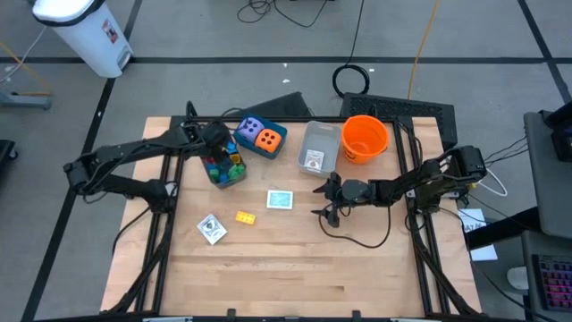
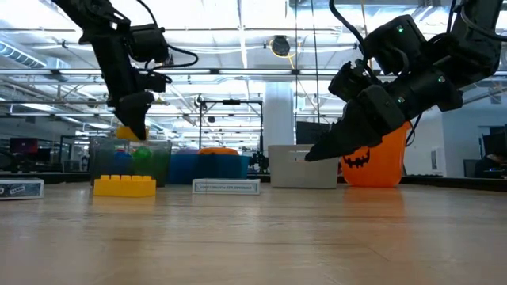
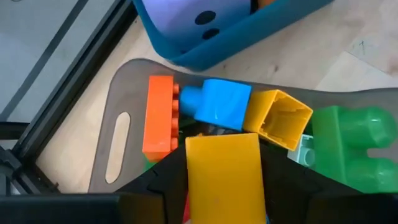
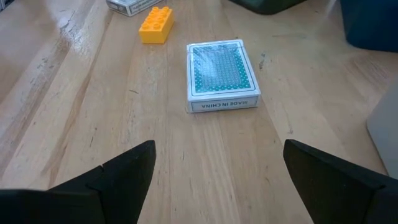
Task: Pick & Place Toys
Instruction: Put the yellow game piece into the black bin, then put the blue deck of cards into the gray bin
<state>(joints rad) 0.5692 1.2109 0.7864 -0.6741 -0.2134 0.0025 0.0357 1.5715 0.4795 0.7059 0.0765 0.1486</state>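
My left gripper (image 1: 217, 143) hangs over a clear bin (image 1: 225, 172) and is shut on a yellow brick (image 3: 224, 177). The bin holds orange (image 3: 160, 118), blue (image 3: 219, 104), yellow (image 3: 278, 119) and green (image 3: 348, 146) bricks. Behind it, a teal box (image 1: 261, 137) contains a purple and an orange die. A second yellow brick (image 1: 245, 216) and two card packs (image 1: 280, 199) (image 1: 212, 229) lie flat on the table. My right gripper (image 1: 323, 202) stands open just above the table, pointing at the nearer pack (image 4: 222, 76). My left gripper pinches the yellow brick between its two fingers (image 3: 152, 194), one on each of two opposite sides (image 3: 193, 186). The fingers come from above, slanting down. The brick (image 2: 127, 133) hangs clear, just over the bricks in the clear bin.
A grey open box (image 1: 319, 148) with a card pack in it stands beside the orange bucket (image 1: 364, 137) at the back right. Bare wood lies along the table's near half. Cables run across the table by my right arm.
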